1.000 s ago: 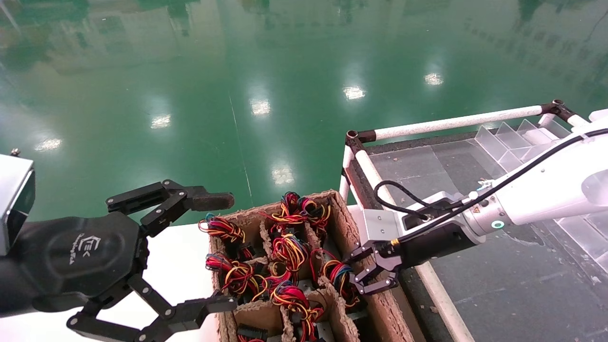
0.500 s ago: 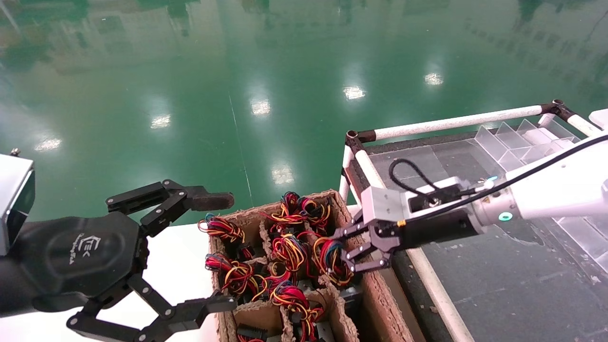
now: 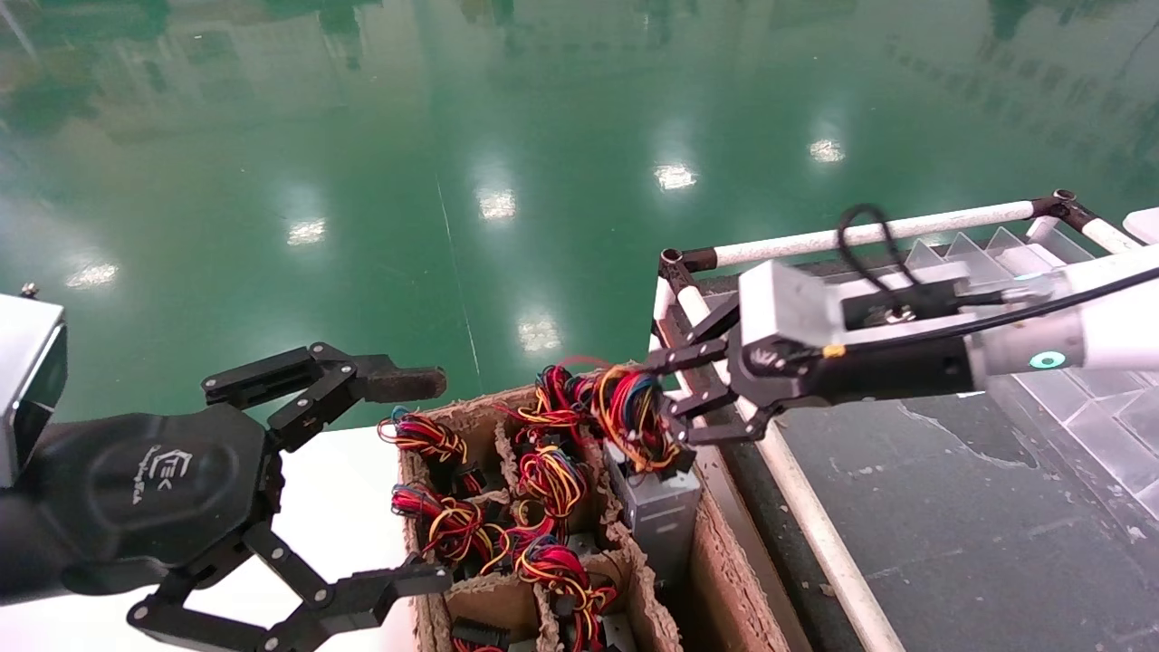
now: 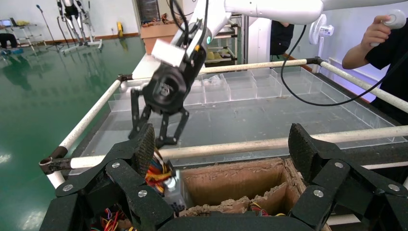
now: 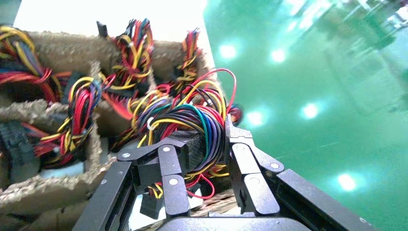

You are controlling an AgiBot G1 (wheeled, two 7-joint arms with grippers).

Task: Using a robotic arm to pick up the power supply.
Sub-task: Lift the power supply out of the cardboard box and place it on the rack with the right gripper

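Over the green floor, your right gripper [image 3: 677,405], clamped on the power supply [image 3: 659,507] wires, has lifted it half clear of the cardboard box [image 3: 724,580], beside which your left gripper [image 3: 426,480] waits spread wide

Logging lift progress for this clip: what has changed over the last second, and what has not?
The right gripper, already shut on the wire bundle a second ago, has risen and moved toward the far side of the cardboard crate. The power supply hangs from those wires, its grey body now drawn up out of its compartment. The left gripper stays open and parked beside the crate; the other units have not moved.
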